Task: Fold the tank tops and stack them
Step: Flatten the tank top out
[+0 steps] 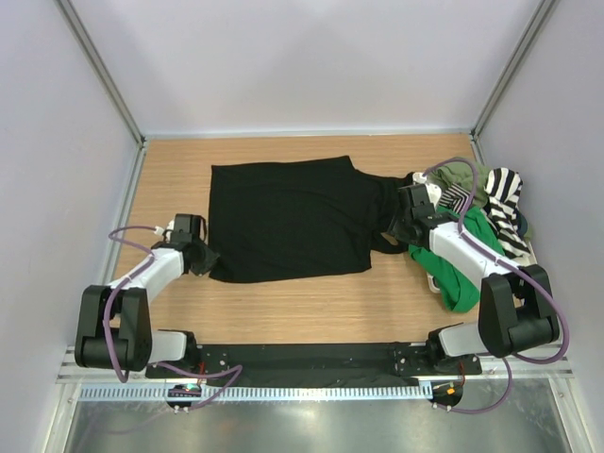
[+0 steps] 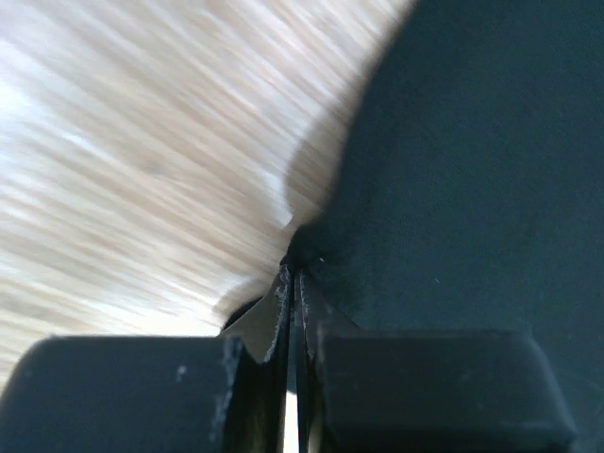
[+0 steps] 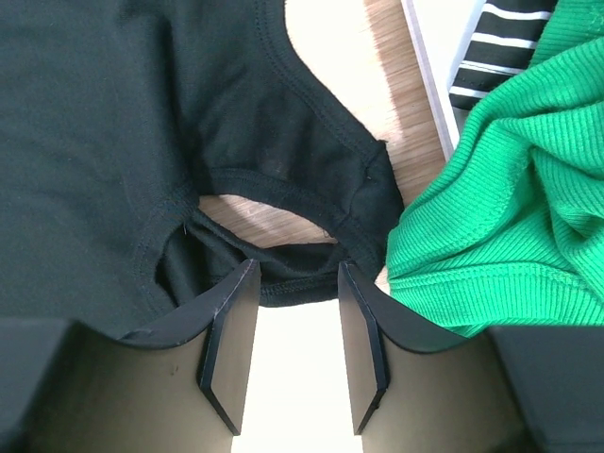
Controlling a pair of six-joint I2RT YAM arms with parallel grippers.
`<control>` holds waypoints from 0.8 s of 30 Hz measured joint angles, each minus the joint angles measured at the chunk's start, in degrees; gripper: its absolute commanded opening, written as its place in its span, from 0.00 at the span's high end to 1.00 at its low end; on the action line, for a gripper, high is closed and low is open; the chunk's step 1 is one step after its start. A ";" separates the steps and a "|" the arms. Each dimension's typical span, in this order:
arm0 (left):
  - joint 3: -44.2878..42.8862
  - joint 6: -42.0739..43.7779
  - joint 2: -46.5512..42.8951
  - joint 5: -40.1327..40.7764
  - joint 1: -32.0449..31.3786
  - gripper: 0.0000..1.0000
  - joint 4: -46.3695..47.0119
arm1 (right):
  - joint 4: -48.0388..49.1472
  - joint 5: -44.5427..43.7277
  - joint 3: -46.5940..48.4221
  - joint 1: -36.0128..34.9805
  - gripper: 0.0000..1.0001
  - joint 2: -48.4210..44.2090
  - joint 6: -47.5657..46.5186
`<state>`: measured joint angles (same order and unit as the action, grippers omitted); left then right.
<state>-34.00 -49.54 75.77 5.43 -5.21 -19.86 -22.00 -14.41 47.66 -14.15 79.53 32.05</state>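
The black tank top (image 1: 288,217) lies spread flat in the middle of the table, hem to the left and straps to the right. My left gripper (image 1: 201,257) sits at its near left corner. In the left wrist view the gripper (image 2: 294,274) is shut on the edge of the black cloth (image 2: 472,170). My right gripper (image 1: 401,225) is at the straps. In the right wrist view it (image 3: 297,278) is open, with a black strap hem (image 3: 293,283) lying between its tips. The green tank top (image 1: 462,274) (image 3: 510,208) lies crumpled just right of it.
The striped top (image 1: 505,203) (image 3: 500,47) and the olive top (image 1: 462,175) are heaped with the green one at the table's right edge. A white bin holds the heap. Grey walls close in the table on three sides.
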 measured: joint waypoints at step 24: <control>2.62 -0.07 -7.13 3.19 12.35 1.00 -5.75 | -0.24 -2.64 0.00 -6.36 0.52 3.32 3.52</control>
<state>-31.38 -49.60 68.64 8.62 7.14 -25.61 -22.24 -17.06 47.66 -20.51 82.85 35.57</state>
